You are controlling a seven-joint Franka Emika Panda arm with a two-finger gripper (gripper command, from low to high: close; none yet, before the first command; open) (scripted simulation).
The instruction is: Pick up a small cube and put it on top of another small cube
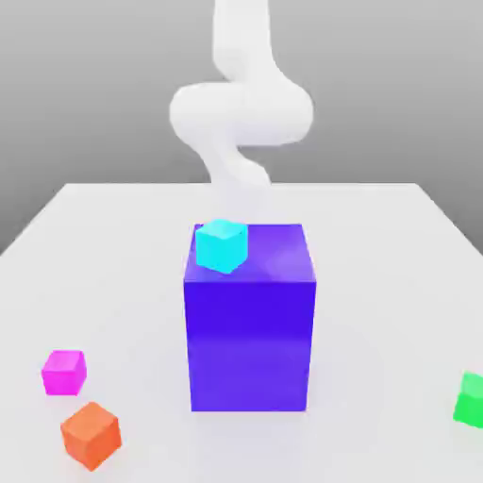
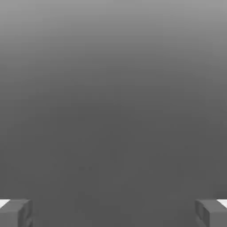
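Room: plain grey backdrop behind a pale, smooth table (image 1: 377,245).
Big block: a blue-violet box (image 1: 250,344) stands mid-table, much larger than the cubes.
Cyan cube: sits on top of that box (image 1: 222,246), towards the exterior view's left, turned at an angle.
Magenta cube: on the table at the exterior view's left (image 1: 64,374).
Orange cube: near the magenta one, a little closer to the camera, turned corner-on (image 1: 91,436).
Green cube: at the exterior view's right edge, partly cut off (image 1: 471,401).
Arm: white, reaching down behind the box (image 1: 241,113).
Tool: fingers spread wide, nothing between them (image 2: 113,213).
Step in hand: I'd say the very start, choosing and approaching a cube; none of the small ones is stacked on another.
Next move: bring the tool over one small cube, line the fingers up with its faces, then lower. Which cube is meant, I can't tell; the turned ones would call for a wrist twist.
Writing: no brand, label or lettering that I can make out on box, cubes or arm.
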